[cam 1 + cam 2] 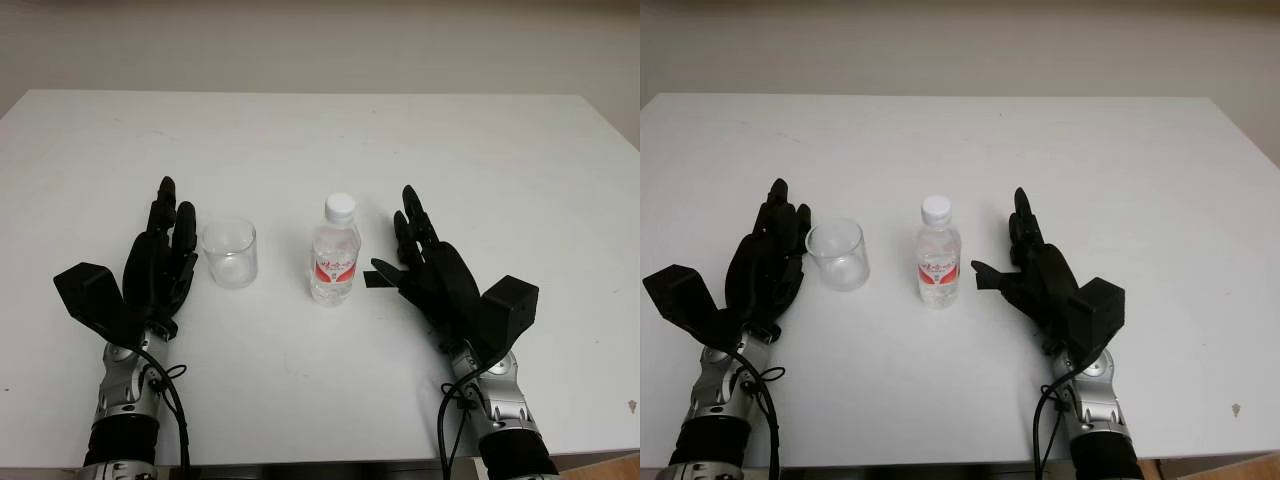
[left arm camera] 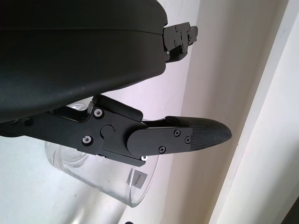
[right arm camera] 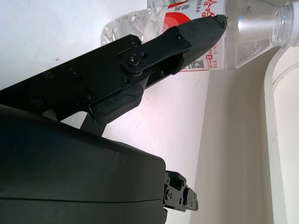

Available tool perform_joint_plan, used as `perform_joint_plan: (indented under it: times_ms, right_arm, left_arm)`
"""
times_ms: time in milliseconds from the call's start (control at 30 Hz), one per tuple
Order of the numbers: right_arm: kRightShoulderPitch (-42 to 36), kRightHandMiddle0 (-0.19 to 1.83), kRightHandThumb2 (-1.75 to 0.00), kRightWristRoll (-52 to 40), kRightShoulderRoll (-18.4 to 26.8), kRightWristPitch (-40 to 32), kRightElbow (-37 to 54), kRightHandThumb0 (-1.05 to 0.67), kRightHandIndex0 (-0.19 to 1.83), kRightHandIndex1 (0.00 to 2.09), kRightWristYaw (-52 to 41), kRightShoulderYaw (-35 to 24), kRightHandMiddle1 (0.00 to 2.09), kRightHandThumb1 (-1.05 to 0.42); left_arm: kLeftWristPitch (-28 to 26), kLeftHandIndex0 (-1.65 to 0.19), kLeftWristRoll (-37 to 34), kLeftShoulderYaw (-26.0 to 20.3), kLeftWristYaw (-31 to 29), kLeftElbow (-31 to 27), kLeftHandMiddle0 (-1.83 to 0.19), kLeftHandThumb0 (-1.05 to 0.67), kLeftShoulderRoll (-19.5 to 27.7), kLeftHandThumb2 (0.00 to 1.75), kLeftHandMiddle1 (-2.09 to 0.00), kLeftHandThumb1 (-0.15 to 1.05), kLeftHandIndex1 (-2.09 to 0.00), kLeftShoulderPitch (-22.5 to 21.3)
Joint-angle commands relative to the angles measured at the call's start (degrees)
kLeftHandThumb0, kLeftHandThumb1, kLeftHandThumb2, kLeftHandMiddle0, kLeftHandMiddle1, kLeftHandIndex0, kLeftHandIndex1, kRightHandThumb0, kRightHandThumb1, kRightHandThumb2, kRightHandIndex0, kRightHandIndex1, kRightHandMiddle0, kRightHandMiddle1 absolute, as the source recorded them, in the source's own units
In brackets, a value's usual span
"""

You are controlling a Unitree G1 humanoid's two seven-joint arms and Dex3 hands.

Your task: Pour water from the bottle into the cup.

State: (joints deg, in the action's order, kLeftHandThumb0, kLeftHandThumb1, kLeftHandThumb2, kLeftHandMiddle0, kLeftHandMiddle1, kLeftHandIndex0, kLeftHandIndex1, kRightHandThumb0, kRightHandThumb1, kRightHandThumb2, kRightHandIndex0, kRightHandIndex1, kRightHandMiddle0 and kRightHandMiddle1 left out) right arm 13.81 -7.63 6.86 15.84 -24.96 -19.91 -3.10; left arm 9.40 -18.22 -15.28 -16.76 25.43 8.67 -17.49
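A small clear water bottle (image 1: 335,262) with a white cap and a red label stands upright near the middle of the white table (image 1: 320,140). A clear empty cup (image 1: 229,253) stands to its left. My left hand (image 1: 160,255) is open just left of the cup, close to its wall without holding it. My right hand (image 1: 425,260) is open to the right of the bottle, its thumb pointing toward the bottle with a small gap. The right wrist view shows the bottle (image 3: 205,32) just beyond a finger; in the left wrist view the cup (image 2: 107,182) sits beside a finger.
The table's front edge runs just below both forearms. A small dark speck (image 1: 632,406) marks the table at the near right. A pale wall rises behind the far edge.
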Motion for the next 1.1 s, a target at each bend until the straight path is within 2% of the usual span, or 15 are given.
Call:
perform_joint_plan:
  times_ms: [0,133,333,633,1067]
  right_arm:
    - [-1.5,-0.19,-0.05,0.0,0.2,0.4,0.8,-0.9,-0.19,0.0,-0.1,0.1,0.0,-0.91]
    - [-1.3,-0.19,-0.05,0.3,0.4,-0.3,0.8,-0.91,-0.19,0.0,-0.1,0.2,0.0,-0.91]
    - [-0.8,-0.19,-0.06,0.3,0.7,0.9,-0.4,-0.96,-0.19,0.0,-0.9,-0.1,0.0,-0.92]
    - [-3.0,-0.19,-0.06,0.5,2.7,1.5,11.0,-0.98,-0.19,0.0,-4.5,1.9,0.0,-0.93]
    - [-0.3,-0.19,-0.05,2.5,1.0,1.3,7.5,-1.0,-0.19,0.0,-6.4,7.1,0.0,-0.92]
  left_arm:
    - [-0.2,0.17,-0.3,-0.1,0.0,-1.1,0.13,-0.7,-0.4,0.42,-0.06,1.05,-0.05,1.5]
    - [-1.0,0.17,-0.1,0.2,0.4,-1.2,0.14,-0.7,-0.4,0.42,-0.05,1.05,-0.05,1.2]
    - [-0.6,0.15,0.6,0.5,0.8,1.6,0.14,-0.72,-0.6,0.43,-0.05,1.05,-0.06,-1.1]
    - [1.3,0.16,0.7,0.7,0.5,3.5,0.15,-0.71,-1.3,0.46,-0.05,1.05,-0.05,-1.9]
    - [1.1,0.16,1.1,0.9,1.2,2.0,0.15,-0.71,-1.4,0.46,-0.05,1.05,-0.05,-1.1]
